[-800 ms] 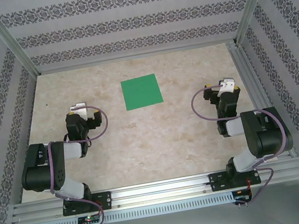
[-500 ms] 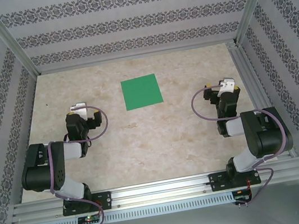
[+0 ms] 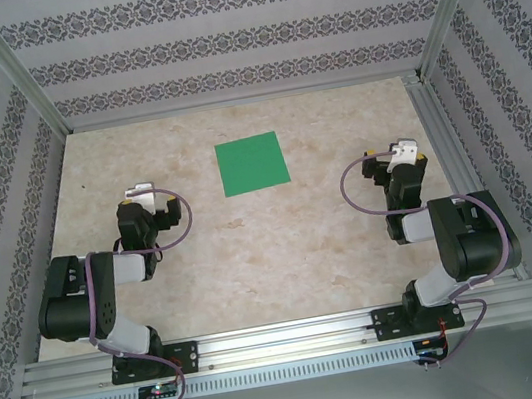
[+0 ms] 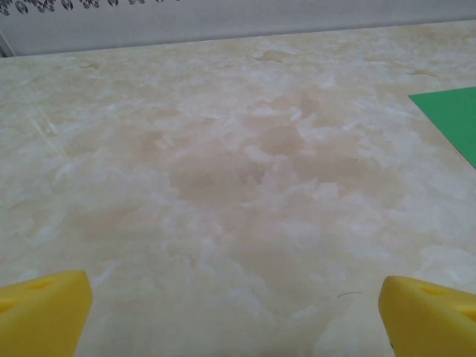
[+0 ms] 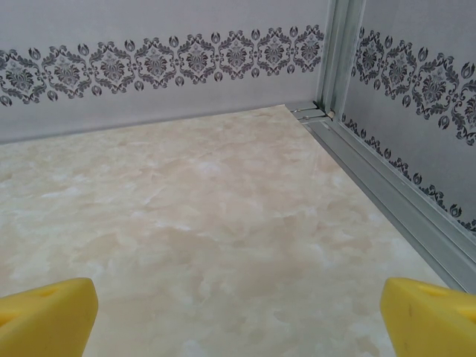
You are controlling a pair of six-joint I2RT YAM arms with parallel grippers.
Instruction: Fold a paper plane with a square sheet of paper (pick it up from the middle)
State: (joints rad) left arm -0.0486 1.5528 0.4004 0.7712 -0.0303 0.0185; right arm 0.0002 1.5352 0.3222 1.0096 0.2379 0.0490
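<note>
1. Sheet (image 3: 251, 164) lies flat and unfolded on the table (image 3: 256, 262), toward 12 o'clock from the table's middle; no crease shows.
2. Left gripper (image 3: 142, 193) sits at 9 o'clock of the sheet, well apart from it, jaws spread wide and empty.
3. Right gripper (image 3: 402, 152) sits at 3 o'clock of it, also well apart, jaws likewise released and empty.
4. As I judge it, nothing is done: the pick-up from the middle and every fold remain.

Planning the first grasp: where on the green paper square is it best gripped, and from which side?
Probably its middle, from straight above: the square sheet of paper lies flat on the table, with no raised edge to get under; pinching downward could bunch up a ridge to hold.
</note>
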